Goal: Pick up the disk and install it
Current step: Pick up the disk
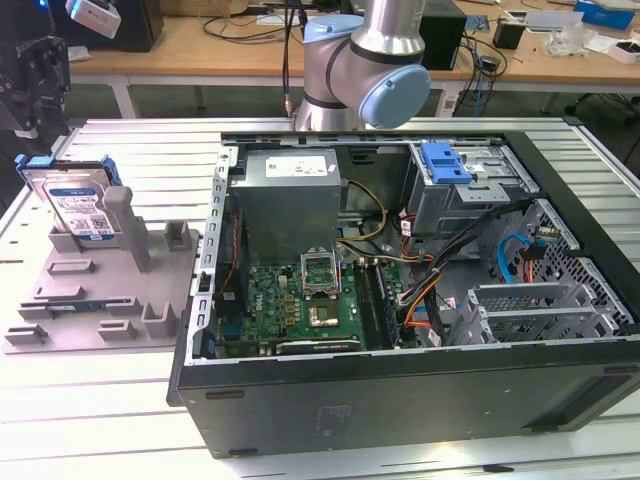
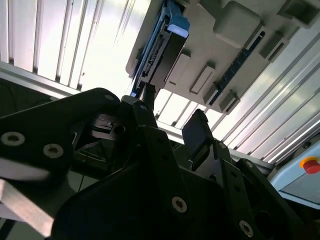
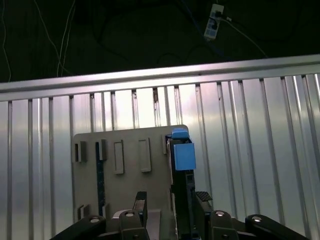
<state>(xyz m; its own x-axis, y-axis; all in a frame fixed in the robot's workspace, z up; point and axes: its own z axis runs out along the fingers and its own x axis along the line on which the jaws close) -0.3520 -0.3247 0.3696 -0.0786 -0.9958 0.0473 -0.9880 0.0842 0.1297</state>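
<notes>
Silver metal under a white-and-blue label, with a blue plastic carrier frame round the edges: the flat rectangular disk (image 1: 76, 205), propped on its short edge and leaning back in the pale grey plastic holder (image 1: 75, 300) at the exterior view's left. Long side upright along the lean, blue tab at the top.

Just above it, and apart from it, the black two-fingered tool (image 2: 172, 114), pointing down. Fingers (image 2: 197, 131) spread wide, holding nothing.

In the first wrist view, thin top edge of the disk running straight away from the tool, in line with the gap between the fingers, one flat face toward each. Lined up, by the look of it, for a grip across the thickness, not the width.

Close quarters on the labelled side: a grey post (image 1: 122, 215) of the holder just beside the disk's face.

Underneath, a ribbed aluminium worktop (image 1: 110, 420). Well apart, at the exterior view's right, a black computer case (image 1: 400, 400) lying open, with a grey metal cage (image 1: 475, 195) and its blue latch in the far corner.
</notes>
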